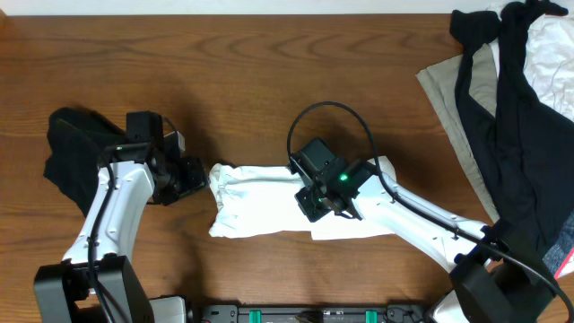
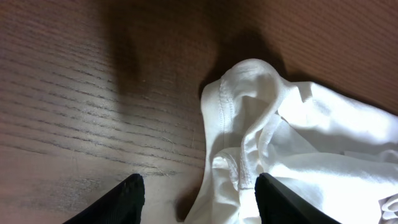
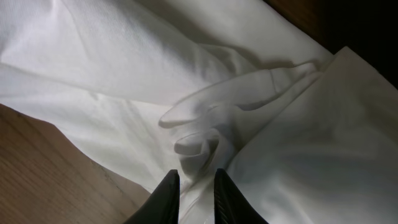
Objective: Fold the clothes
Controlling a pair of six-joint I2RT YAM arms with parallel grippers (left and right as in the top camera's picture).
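Right gripper (image 3: 196, 179): pinching shirt (image 3: 261, 74) fold, jaws nearly together.
Left gripper (image 2: 199, 190): jaws spread over shirt hem, tips cut off.
Pile (image 1: 511, 108): black, beige, white; partly cropped.

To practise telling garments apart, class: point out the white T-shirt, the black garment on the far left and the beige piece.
white T-shirt (image 1: 256, 202): overhead view, its bunched left half.
black garment (image 1: 67, 148): overhead view, its middle.
beige piece (image 1: 439, 87): overhead view, its bare left part.
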